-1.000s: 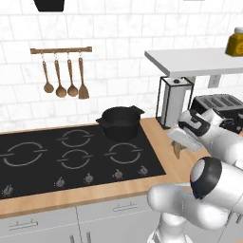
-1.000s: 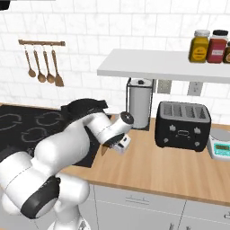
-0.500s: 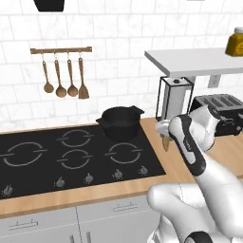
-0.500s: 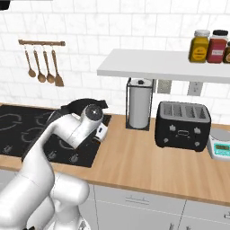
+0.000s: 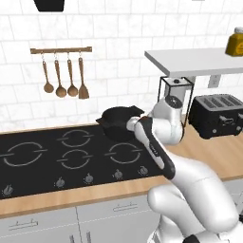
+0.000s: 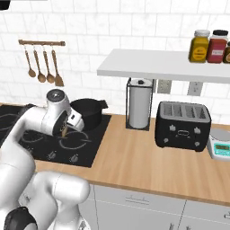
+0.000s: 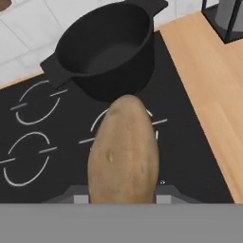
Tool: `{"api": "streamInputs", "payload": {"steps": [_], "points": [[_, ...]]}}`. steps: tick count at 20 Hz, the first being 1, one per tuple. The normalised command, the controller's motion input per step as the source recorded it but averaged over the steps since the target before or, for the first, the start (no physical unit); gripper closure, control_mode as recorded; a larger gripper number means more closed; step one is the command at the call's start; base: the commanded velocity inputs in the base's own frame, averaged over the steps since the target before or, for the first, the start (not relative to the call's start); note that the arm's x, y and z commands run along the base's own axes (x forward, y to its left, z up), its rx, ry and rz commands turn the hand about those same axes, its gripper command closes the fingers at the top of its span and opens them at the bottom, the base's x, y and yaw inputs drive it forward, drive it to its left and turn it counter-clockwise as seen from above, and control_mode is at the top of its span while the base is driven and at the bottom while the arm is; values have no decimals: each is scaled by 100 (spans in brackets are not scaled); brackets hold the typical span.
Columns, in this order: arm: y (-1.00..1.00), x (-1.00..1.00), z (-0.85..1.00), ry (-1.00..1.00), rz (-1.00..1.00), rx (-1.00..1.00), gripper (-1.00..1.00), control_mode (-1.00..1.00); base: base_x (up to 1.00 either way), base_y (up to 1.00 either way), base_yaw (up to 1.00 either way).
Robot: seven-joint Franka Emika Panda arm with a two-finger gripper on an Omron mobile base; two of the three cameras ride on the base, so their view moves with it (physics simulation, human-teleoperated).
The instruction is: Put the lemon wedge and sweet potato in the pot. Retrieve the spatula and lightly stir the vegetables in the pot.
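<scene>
Hand [image 7: 122, 199] clamped on the sweet potato [image 7: 123, 152], long axis pointing straight ahead at the pot [image 7: 107, 47]. Hovering over the hob's front right burner; pot just beyond, on the back right burner near the worktop's wall edge, apparently empty

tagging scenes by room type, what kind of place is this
A kitchen, rendered: a black cooktop set in a wooden counter, a toaster, and wooden utensils hanging on a tiled wall.
</scene>
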Motion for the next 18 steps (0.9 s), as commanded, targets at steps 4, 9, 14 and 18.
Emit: {"api": "streamInputs", "payload": {"steps": [4,9,14,18], "points": [[4,68,72,26,-1,0,100,-100,0,0,0],[2,95,42,30,-7,0,100,-100,0,0,0],[10,100,-11,17,-18,0,100,-100,0,0,0],[15,72,-39,1,-11,0,100,-100,0,0,0]]}}
